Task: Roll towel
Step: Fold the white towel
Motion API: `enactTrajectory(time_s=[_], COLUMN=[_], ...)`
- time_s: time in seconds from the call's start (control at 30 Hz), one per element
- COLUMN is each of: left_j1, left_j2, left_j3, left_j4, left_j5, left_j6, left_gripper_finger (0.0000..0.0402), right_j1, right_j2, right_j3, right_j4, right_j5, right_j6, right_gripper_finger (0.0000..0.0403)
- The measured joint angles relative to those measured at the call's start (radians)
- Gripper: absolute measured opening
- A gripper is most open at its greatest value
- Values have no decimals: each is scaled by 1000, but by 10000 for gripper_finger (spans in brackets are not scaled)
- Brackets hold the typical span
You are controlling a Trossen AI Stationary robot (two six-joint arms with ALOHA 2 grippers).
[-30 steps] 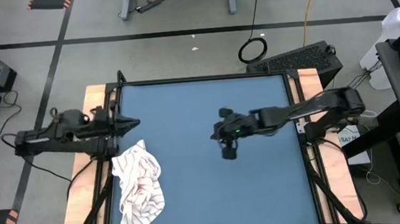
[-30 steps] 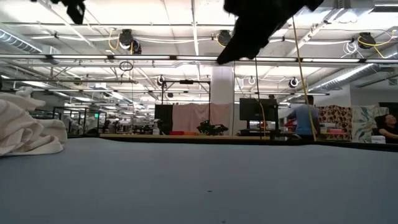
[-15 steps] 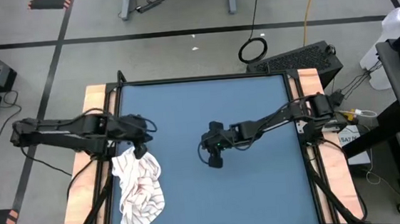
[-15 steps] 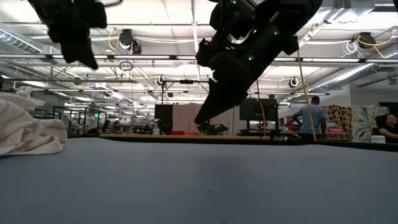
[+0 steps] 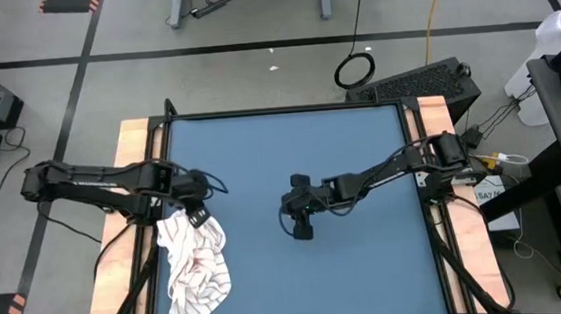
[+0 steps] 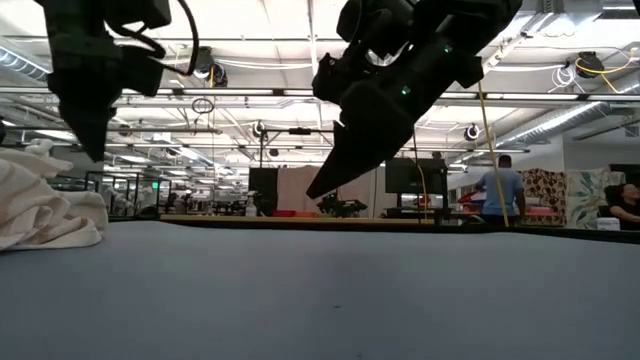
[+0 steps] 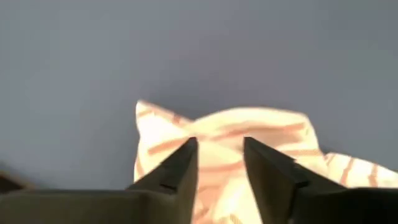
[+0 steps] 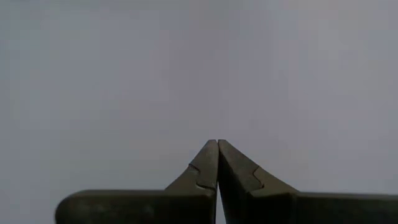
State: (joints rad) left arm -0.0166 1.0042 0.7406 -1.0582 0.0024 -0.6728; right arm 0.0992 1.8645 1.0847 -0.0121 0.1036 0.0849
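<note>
— What does the high view give that the other views do not?

— It gives the whole layout. The towel [image 5: 196, 266] lies crumpled at the lower left of the blue table [image 5: 369, 260], near the table's left edge. The left gripper [image 5: 201, 215] is just at the upper end of the cloth. The right gripper [image 5: 302, 231] is near the middle of the frame, over bare table, well apart from the towel.

— And the wrist views?

— They show the fingers. In the left wrist view the left gripper [image 7: 219, 144] has a narrow gap between its fingers, and the towel [image 7: 261, 134] with reddish stripes lies beyond them. Whether the tips touch the cloth, the pictures do not tell. In the right wrist view the right gripper [image 8: 217, 144] has its fingers pressed together, holding nothing.

— What is cut off?

— In the low view the towel [image 6: 45, 210] is cut by the left edge of the frame. A person [image 6: 495, 190] stands in the room behind, at the right.
</note>
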Motion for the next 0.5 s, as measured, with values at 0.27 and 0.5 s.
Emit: enactTrajectory(time_s=[0.27, 0.5], left_j1=[-12, -37], left_j2=[-8, -9], left_j3=[1, 6], left_j4=[-26, -88], left_j5=[123, 78], left_j6=[-32, 129], left_gripper_finger=[202, 203], right_j1=[22, 62], right_j2=[0, 26], right_j3=[0, 0], right_j4=[12, 91], right_j5=[0, 0], right_j6=[0, 0], right_gripper_finger=[0, 0])
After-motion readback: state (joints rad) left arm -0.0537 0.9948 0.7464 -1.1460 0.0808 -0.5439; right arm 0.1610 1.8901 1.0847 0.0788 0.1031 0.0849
